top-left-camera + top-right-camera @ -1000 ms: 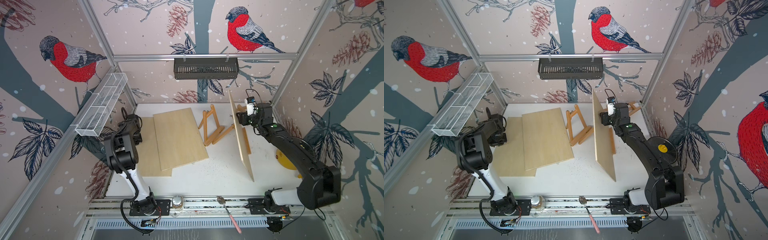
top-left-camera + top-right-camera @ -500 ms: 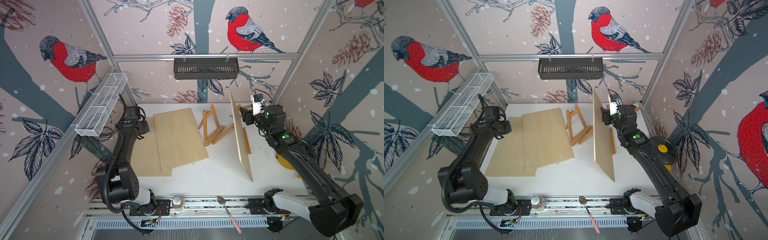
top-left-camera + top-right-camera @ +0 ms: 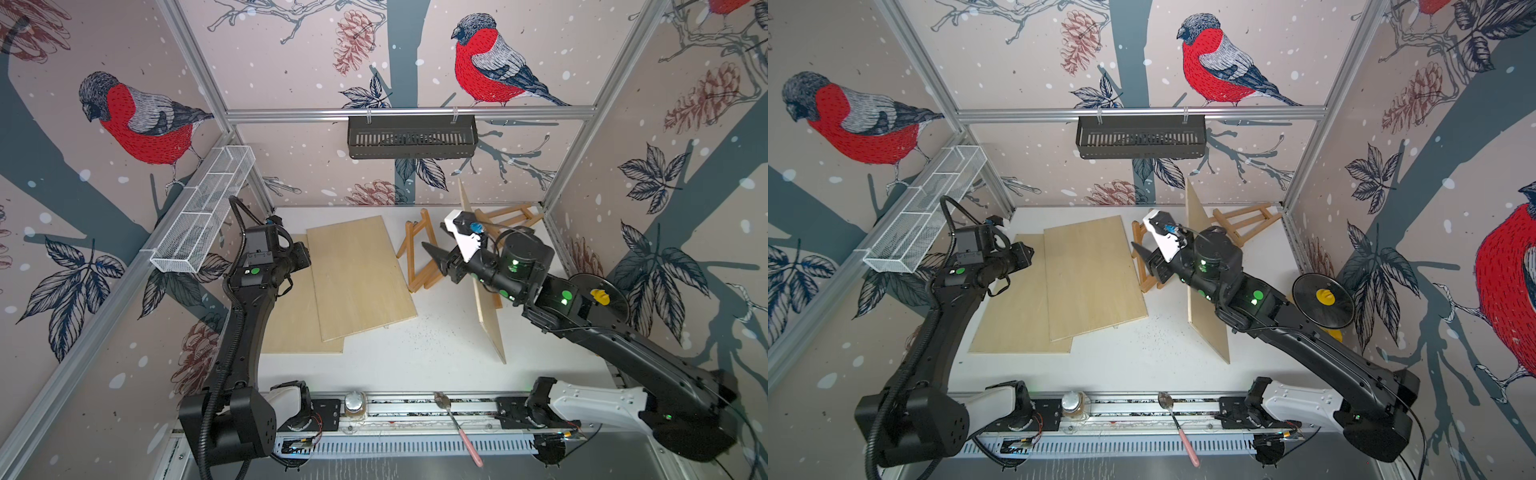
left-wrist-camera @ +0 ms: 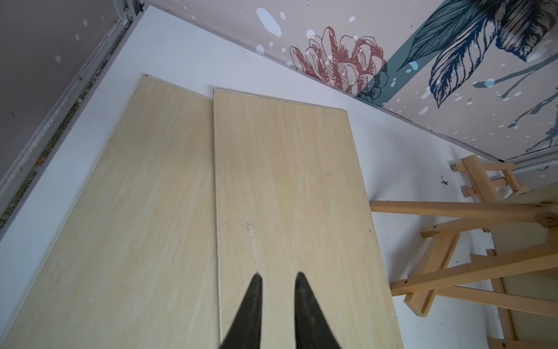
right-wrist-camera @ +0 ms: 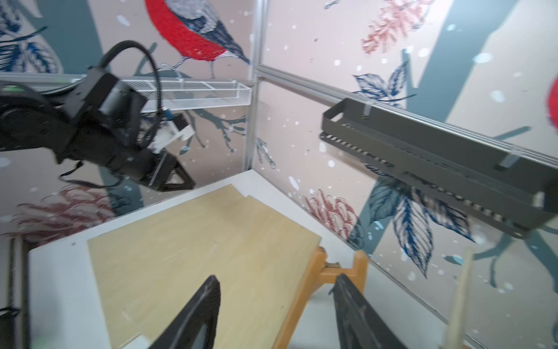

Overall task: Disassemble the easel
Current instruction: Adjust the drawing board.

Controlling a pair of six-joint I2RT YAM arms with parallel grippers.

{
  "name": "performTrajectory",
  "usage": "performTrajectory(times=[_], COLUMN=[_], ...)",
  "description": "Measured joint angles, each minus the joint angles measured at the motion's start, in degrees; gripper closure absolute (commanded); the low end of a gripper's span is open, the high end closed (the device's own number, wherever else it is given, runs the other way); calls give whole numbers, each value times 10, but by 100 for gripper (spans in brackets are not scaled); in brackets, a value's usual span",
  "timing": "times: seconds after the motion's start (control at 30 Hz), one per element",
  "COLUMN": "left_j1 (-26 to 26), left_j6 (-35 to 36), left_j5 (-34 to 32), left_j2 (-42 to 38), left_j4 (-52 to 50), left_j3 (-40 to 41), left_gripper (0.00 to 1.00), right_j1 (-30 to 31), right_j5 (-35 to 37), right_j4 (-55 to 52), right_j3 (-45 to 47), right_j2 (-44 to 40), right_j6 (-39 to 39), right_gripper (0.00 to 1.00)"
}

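A small wooden easel (image 3: 415,245) (image 3: 1147,283) (image 4: 453,208) (image 5: 317,272) stands on the white table, mid-back. My right gripper (image 3: 432,253) (image 3: 1140,253) (image 5: 277,281) hovers open above it, empty, one finger over the easel's top end. A second easel (image 3: 511,216) (image 3: 1246,220) lies flat at the back right with a plywood board (image 3: 490,316) (image 3: 1208,328) on edge near it. My left gripper (image 3: 305,259) (image 3: 1027,251) (image 4: 277,275) hangs over two flat boards (image 3: 357,270) (image 4: 151,196), jaws a narrow gap apart and empty.
A black slotted basket (image 3: 411,137) hangs on the back rail and a white wire basket (image 3: 203,216) on the left wall. A black disc with a yellow piece (image 3: 598,295) sits at the right. A spoon (image 3: 457,424) and a jar (image 3: 355,403) lie on the front rail.
My right gripper left the top of the standing board and swung left over the small easel, jaws narrowing slightly. My left arm unfolded and rose over the flat boards.
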State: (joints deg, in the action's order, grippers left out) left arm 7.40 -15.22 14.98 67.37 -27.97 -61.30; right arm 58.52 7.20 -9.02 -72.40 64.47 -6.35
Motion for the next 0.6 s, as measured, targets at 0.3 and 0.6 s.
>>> performTrajectory(times=[0.3, 0.6], left_j1=[-1, -46], left_j6=[-11, -15], left_j5=[15, 27], left_j2=[-31, -63], left_j4=[4, 4], left_j3=[18, 26], left_gripper=[79, 79], right_j1=[194, 186], right_j5=[89, 90], right_j4=[-16, 1], right_j3=[9, 47], right_j2=[79, -7], right_j6=[35, 76], right_gripper=[36, 36])
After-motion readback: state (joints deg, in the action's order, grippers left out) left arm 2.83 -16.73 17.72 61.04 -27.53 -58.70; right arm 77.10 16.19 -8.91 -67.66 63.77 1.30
